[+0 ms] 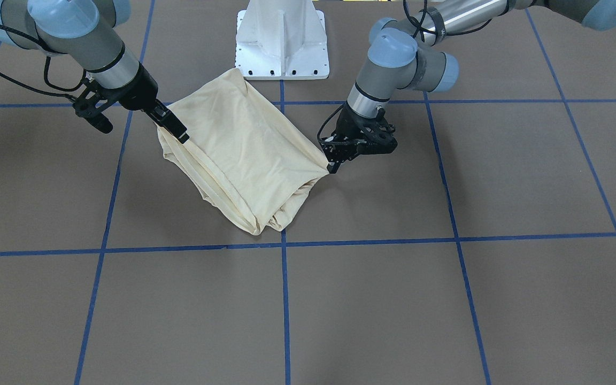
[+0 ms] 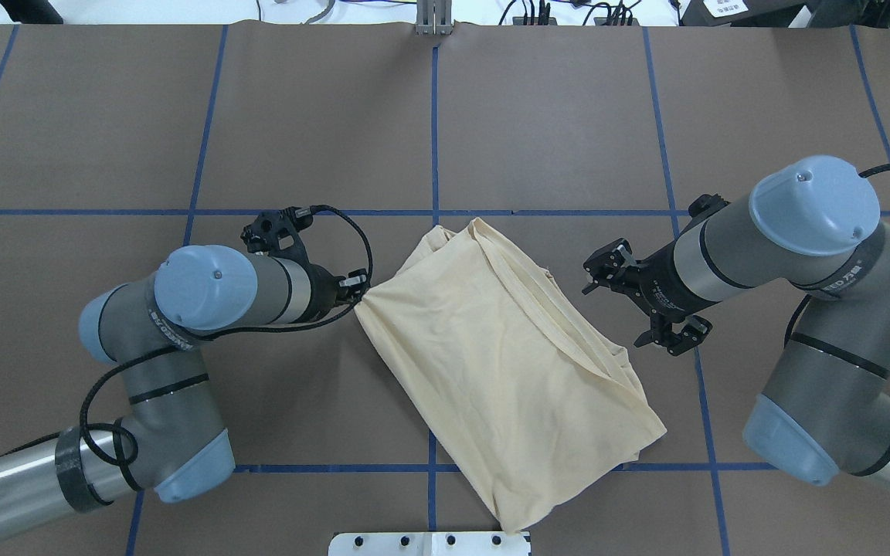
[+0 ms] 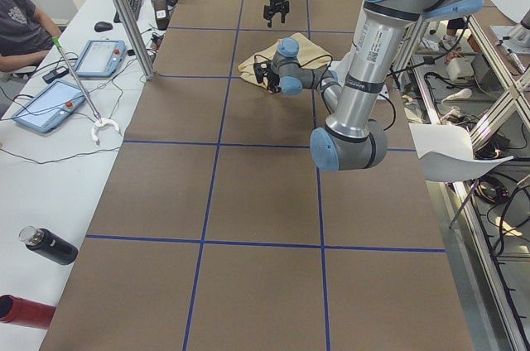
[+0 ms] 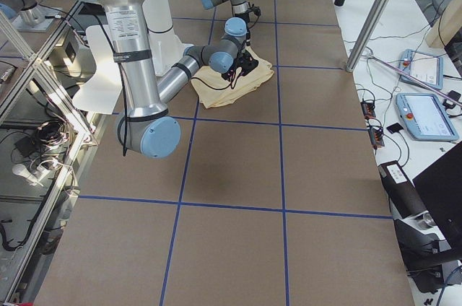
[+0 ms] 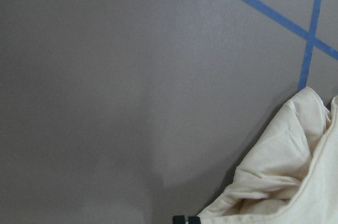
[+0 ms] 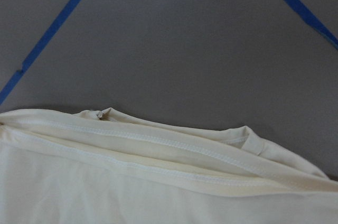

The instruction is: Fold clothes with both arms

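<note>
The clothes are one pale cream shirt (image 2: 499,363), lying bunched and folded over on the brown table, plain side up. My left gripper (image 2: 358,296) is low at the shirt's corner nearest it, shut on the fabric. A black fingertip (image 5: 180,218) shows against the puckered cloth (image 5: 285,171) in the left wrist view. My right gripper (image 2: 601,272) hangs beside the opposite, hemmed edge with its fingers apart and nothing between them. In the front view the right gripper (image 1: 182,136) overlaps that edge. The right wrist view shows only the stitched hem (image 6: 158,152), no fingers.
The white pedestal base (image 1: 282,40) stands just behind the shirt. Blue tape lines (image 2: 434,139) grid the table. At the side bench sit a person (image 3: 21,24), tablets (image 3: 48,105) and bottles (image 3: 50,245).
</note>
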Robot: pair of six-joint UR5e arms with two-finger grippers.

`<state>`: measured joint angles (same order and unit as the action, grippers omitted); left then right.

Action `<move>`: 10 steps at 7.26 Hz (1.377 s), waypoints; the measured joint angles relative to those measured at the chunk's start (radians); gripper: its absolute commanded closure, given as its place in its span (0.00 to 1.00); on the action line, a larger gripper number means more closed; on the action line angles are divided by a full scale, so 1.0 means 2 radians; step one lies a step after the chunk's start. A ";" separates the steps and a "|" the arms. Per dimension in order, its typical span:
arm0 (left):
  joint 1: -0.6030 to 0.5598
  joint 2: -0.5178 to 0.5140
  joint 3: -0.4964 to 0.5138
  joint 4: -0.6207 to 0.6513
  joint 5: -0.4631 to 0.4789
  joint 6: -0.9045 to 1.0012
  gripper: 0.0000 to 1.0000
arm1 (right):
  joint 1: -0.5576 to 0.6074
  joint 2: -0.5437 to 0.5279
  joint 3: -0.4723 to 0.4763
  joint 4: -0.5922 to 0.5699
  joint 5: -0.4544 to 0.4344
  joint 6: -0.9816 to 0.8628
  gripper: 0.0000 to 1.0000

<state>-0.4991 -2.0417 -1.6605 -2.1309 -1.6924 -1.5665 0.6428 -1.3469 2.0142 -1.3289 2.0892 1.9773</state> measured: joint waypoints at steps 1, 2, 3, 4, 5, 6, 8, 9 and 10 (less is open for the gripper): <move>-0.028 -0.005 0.022 -0.004 0.000 0.032 1.00 | 0.000 0.000 0.000 0.000 0.000 0.000 0.00; -0.058 -0.017 0.060 -0.018 0.000 0.056 1.00 | 0.000 0.000 0.000 0.000 -0.002 0.000 0.00; -0.083 -0.039 0.112 -0.052 -0.001 0.072 0.96 | 0.000 0.001 -0.001 0.000 -0.004 0.000 0.00; -0.102 -0.071 0.173 -0.094 -0.001 0.080 0.37 | 0.000 0.009 -0.005 0.001 -0.009 0.000 0.00; -0.115 -0.097 0.216 -0.121 -0.003 0.089 0.27 | -0.003 0.029 -0.017 0.001 -0.017 0.002 0.00; -0.125 -0.111 0.233 -0.131 -0.005 0.100 0.26 | -0.013 0.052 -0.032 0.000 -0.034 0.004 0.00; -0.134 -0.116 0.218 -0.133 -0.028 0.108 0.26 | -0.060 0.077 -0.045 0.001 -0.108 0.018 0.00; -0.137 -0.104 0.193 -0.131 -0.039 0.108 0.27 | -0.086 0.083 -0.047 0.001 -0.144 0.040 0.00; -0.139 -0.079 0.153 -0.119 -0.043 0.108 0.27 | -0.110 0.088 -0.051 0.001 -0.172 0.067 0.01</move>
<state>-0.7770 -2.2004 -1.3548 -2.3689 -1.7791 -1.3509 0.4219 -1.1713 1.9128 -1.3260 1.7443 2.1120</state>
